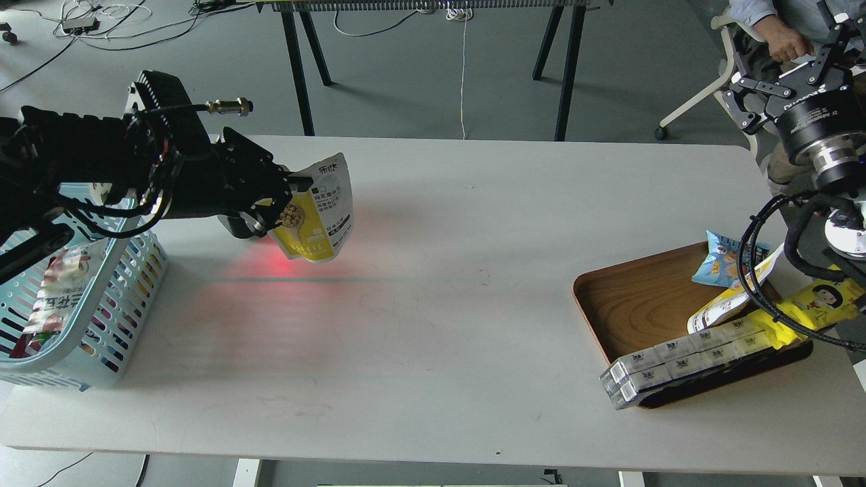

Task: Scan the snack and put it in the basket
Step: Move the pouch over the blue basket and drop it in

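Observation:
My left gripper [292,197] is shut on the snack [323,211], a yellow and white pouch with a picture of pale beans and a white panel of dark print. It holds the pouch tilted in the air above the table's left part, just right of the basket. The basket [108,338] is light blue with slotted sides, stands at the table's left edge and holds some packs. My left arm partly covers its rim. My right gripper [788,67] is open and empty, raised beyond the table's far right corner.
A red glow [281,266] lies on the white table [433,284] under the pouch. A brown wooden tray [636,297] at the right holds a small blue bag [722,262], a long yellow pack [822,301] and boxed packs [683,362]. A seated person [785,34] is behind the right gripper.

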Robot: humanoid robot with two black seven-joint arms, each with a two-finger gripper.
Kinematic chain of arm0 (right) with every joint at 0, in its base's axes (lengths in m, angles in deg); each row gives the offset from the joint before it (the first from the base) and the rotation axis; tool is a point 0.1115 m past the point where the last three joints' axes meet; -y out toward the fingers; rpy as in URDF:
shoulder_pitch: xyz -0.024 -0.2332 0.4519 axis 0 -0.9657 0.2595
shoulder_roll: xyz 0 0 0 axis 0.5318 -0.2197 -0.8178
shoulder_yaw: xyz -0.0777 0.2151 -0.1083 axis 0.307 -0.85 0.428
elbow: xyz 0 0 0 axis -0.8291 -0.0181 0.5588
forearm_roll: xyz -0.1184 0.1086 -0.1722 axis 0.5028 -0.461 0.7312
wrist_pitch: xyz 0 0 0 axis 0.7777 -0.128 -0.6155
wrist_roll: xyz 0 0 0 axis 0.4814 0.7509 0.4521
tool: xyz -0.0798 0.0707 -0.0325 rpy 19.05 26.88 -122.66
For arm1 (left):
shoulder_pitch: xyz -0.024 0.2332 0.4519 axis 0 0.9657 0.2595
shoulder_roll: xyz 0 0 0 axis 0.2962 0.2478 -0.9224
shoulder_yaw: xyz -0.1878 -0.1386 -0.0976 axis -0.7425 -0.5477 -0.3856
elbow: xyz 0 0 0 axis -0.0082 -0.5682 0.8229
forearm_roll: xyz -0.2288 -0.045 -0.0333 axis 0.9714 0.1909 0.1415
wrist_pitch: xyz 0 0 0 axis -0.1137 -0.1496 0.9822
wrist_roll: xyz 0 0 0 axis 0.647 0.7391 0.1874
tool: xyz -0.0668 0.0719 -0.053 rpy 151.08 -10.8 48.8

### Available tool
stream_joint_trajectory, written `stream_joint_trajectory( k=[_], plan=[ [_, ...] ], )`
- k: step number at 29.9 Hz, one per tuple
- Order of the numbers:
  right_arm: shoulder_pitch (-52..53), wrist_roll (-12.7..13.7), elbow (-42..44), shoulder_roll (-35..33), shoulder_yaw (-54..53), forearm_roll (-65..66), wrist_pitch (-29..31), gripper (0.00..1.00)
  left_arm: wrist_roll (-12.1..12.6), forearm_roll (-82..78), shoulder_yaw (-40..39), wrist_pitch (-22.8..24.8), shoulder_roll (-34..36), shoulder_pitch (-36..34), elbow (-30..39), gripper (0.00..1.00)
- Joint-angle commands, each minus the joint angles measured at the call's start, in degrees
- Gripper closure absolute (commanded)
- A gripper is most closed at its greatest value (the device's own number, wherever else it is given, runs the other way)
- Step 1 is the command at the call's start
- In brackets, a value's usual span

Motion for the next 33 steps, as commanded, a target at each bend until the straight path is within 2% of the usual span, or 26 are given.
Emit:
stream_joint_trajectory(
  k=[1, 4, 7, 11, 19, 24, 26, 30, 33],
  plan=[
    [-0.1, 0.0, 0.0, 0.0, 0.0, 0.0, 0.0, 0.04, -0.1, 0.0, 0.0, 0.0, 0.3, 0.1, -0.1, 1.0],
    [-0.1, 0.0, 0.0, 0.0, 0.0, 0.0, 0.1, 0.04, -0.4, 0.0, -0.7, -0.2, 1.0, 0.0, 0.3, 1.0],
    [-0.1, 0.0, 0.1, 0.0, 0.0, 0.0, 0.1, 0.04, -0.9, 0.0, -0.9, -0.7, 5.2, -0.1, 1.5, 1.0],
    [-0.1, 0.0, 0.1, 0.0, 0.0, 0.0, 0.1, 0.04, -3.4, 0.0, -0.9, -2.1, 10.5, 0.0, 3.1, 1.0],
    [-0.2, 0.0, 1.1, 0.0, -0.1, 0.0, 0.4, 0.04, -3.4, 0.0, 0.0, -12.5, 25.1, 0.5, 3.1, 1.0],
    [-0.2, 0.0, 1.0, 0.2, -0.3, 0.0, 0.4, 0.04, -3.4, 0.0, 3.0, -16.5, 32.1, 0.6, 1.1, 1.0],
    [-0.2, 0.0, 1.0, 0.2, -0.5, 0.0, 0.4, 0.04, -3.4, 0.0, 5.3, -19.0, 33.9, 0.6, -1.2, 1.0],
    [-0.2, 0.0, 1.1, 0.2, -0.8, 0.0, 0.4, 0.04, -3.4, 0.0, 13.2, -28.4, 38.0, 0.6, -5.9, 1.0],
    [-0.3, 0.0, 2.1, 0.2, -0.7, 0.0, 0.7, 0.04, -3.4, 0.0, 17.4, -32.7, 40.1, 0.6, -7.5, 1.0]
  ],
)
